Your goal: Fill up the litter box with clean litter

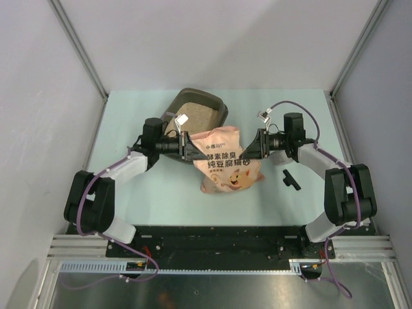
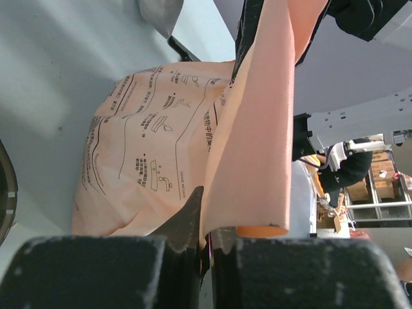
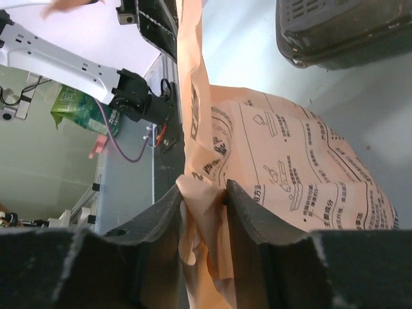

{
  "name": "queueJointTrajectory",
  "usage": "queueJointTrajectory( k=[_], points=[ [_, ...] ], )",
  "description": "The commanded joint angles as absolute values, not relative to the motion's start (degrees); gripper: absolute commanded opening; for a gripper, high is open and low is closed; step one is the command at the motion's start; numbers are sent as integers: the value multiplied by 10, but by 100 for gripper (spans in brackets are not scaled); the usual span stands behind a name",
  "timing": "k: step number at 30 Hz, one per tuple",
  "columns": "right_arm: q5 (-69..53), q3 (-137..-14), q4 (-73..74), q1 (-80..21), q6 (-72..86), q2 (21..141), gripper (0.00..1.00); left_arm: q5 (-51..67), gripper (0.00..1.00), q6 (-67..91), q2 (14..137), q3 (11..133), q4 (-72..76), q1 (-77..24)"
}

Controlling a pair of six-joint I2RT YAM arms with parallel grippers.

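While the left hand (image 1: pixel 190 148) clamps the bag (image 1: pixel 225 161), the box (image 1: pixel 193 92) holds litter (image 1: pixel 196 114).

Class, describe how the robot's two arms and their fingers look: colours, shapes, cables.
Both the left arm and right arm have white shells between bulky black joints. Purple cables loop along each. The left gripper and right gripper are black; their fingers look rough, matt and blocky.
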State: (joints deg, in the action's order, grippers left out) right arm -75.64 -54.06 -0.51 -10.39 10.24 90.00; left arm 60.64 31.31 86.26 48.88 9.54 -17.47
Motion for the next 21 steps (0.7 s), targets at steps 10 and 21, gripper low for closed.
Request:
queueJointTrajectory(
  k=[10,21],
  points=[
    [-737,-495,-164,-132,229,880,31,611,3,329,870,506,124,-173],
    [-767,-472,-406,-66,597,896,0,678,0,401,890,516,124,-168]
  ],
)
